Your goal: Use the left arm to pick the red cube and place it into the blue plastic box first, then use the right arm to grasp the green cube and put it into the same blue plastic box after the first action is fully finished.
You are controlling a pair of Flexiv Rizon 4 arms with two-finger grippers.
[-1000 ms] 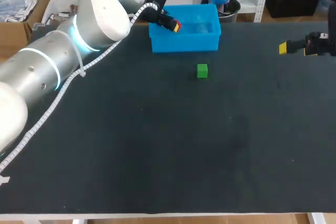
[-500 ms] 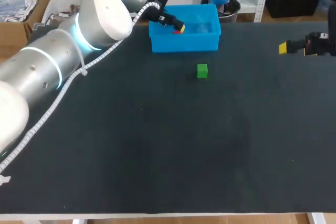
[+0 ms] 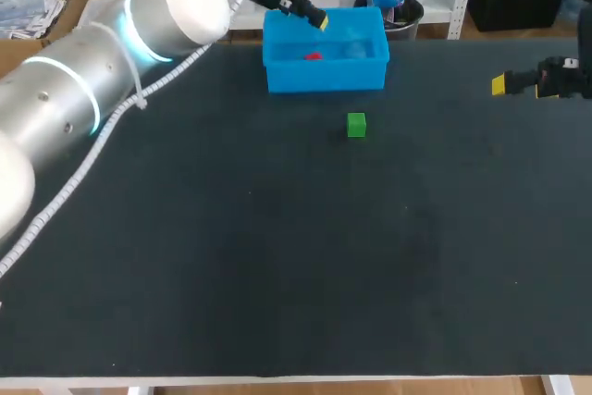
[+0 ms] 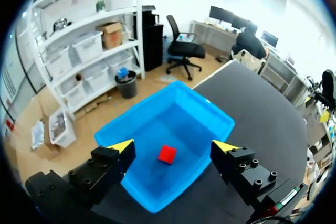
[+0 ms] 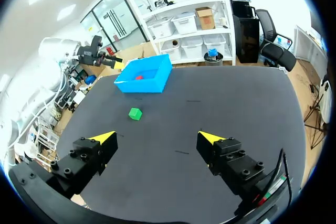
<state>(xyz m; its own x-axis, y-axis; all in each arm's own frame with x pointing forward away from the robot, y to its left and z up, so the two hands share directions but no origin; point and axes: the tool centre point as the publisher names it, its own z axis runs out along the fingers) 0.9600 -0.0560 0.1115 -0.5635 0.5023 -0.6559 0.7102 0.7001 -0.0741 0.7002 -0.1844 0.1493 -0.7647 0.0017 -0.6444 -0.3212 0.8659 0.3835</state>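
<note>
The red cube (image 3: pixel 314 55) lies loose on the floor of the blue plastic box (image 3: pixel 370 70) at the table's back edge; the left wrist view shows the red cube (image 4: pixel 167 154) below and between my spread fingers, untouched. My left gripper (image 3: pixel 311 18) hovers open above the box's back left corner. The green cube (image 3: pixel 356 124) sits on the dark table just in front of the box, and shows small as the green cube (image 5: pixel 135 113) far ahead of my right gripper (image 5: pixel 158 140). My right gripper (image 3: pixel 499 85) stands open and empty at the table's far right.
The box (image 4: pixel 126 135) has plain blue walls, and only the red cube lies in it. My left arm (image 3: pixel 83 108) stretches across the table's back left corner. The dark tabletop (image 3: pixel 296 256) spreads in front of the green cube.
My left gripper opened and let go of the red cube, which now rests in the box. The gripper then rose and drew back a little. The right arm stayed still.
</note>
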